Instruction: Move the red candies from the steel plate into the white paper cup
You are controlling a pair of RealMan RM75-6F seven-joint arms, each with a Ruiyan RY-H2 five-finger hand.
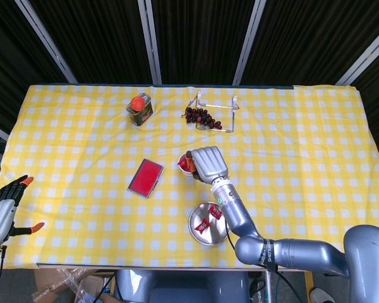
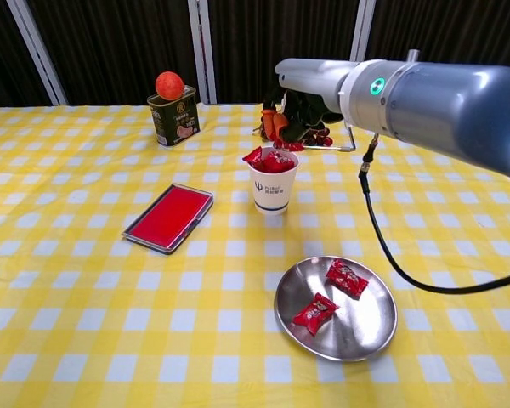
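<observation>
Landmark: white paper cup [image 2: 272, 185], upright on the yellow checked tablecloth [image 2: 85, 280], near the middle of the table; red wrapped candies show above its rim.
Right hand: right hand [image 2: 297, 102] hangs directly above the cup, palm down, fingers [image 2: 269, 123] curled in. A bit of red shows under the fingers, where a red candy is held. In the head view the right hand [image 1: 206, 163] covers most of the cup [image 1: 184, 165].
Left hand: left hand [image 1: 5, 211] lies well away from the cup, at the table's near left edge, fingers spread and nothing in them.
Steel plate: steel plate [image 2: 365, 327] sits nearer the robot than the cup and a little to the right; clear of the hand.
Candies on plate: two red candies remain, one candy [image 2: 315, 312] toward the plate's left side, the other candy [image 2: 347, 278] toward its far edge, apart from each other.
Red case: flat red case [image 2: 168, 218] with a metal edge, left of the cup, lying at a slant.
Tin and fruit: green tin [image 2: 173, 118] beyond the cup to the left, with an orange-red round fruit [image 2: 169, 84] resting on top.
Grapes and rack: bunch of dark grapes [image 1: 201, 117] beyond the cup, lying at a wire rack [image 1: 216, 110]; in the chest view the right hand hides most of both.
Cable: black cable [image 2: 382, 246] hangs from the right arm, looping down to the right of the cup and plate.
</observation>
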